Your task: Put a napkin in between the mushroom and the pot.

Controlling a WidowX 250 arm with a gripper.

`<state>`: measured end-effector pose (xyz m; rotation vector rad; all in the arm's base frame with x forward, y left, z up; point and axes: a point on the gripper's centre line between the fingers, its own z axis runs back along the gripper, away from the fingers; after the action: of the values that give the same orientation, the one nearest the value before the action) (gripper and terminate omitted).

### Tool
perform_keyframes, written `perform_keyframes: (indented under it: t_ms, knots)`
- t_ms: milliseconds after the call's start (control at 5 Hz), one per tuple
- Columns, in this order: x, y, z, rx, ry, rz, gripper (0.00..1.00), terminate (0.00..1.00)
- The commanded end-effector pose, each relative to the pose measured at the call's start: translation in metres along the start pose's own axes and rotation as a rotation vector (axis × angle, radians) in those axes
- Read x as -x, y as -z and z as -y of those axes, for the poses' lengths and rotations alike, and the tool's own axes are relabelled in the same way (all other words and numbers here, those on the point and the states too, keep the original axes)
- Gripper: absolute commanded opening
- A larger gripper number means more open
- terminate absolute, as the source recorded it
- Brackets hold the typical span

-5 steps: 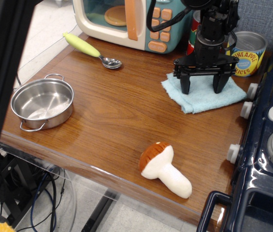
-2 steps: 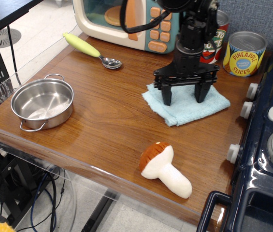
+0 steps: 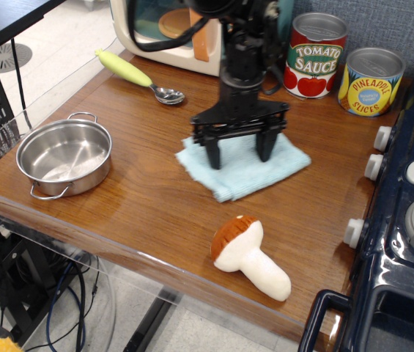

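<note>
The light blue napkin [image 3: 245,174] lies flat on the wooden table, in the middle, a little behind the mushroom. My gripper [image 3: 239,159] stands upright over it, jaws spread wide, both fingertips [image 3: 214,160] pressing down on the cloth. The plush mushroom [image 3: 247,253] lies on its side near the front edge, brown cap to the left. The steel pot [image 3: 64,158] stands empty at the left front of the table, apart from the napkin.
A spoon with a yellow-green handle [image 3: 137,75] lies at the back left. A toy microwave [image 3: 185,29] stands at the back. A tomato sauce can [image 3: 315,55] and a pineapple can [image 3: 370,81] stand at the back right. A dark blue toy stove [image 3: 412,205] borders the right side.
My gripper has slid left and forward across the table, dragging the napkin with it away from the cans. Pot and mushroom have not moved.
</note>
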<state>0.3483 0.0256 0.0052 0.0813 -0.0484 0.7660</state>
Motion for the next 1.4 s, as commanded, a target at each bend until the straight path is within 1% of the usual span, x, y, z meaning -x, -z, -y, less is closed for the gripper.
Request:
perform_keyframes:
  t_ms: [0, 200, 400, 600, 800, 1000, 1200]
  knots:
    - [0.029, 0.008, -0.063, -0.074, -0.027, -0.021, 1.00, 0.00]
    - [0.042, 0.009, -0.074, -0.096, -0.005, -0.030, 1.00, 0.00]
    - [0.052, 0.003, -0.078, -0.071, 0.017, -0.023, 1.00, 0.00]
    - [0.048, 0.002, -0.073, -0.065, 0.012, -0.017, 1.00, 0.00]
    - [0.039, -0.007, -0.063, -0.028, 0.004, 0.005, 1.00, 0.00]
    - [0.034, -0.046, -0.048, 0.094, 0.015, 0.076, 1.00, 0.00]
    - [0.031, -0.069, -0.038, 0.180, 0.033, 0.131, 1.00, 0.00]
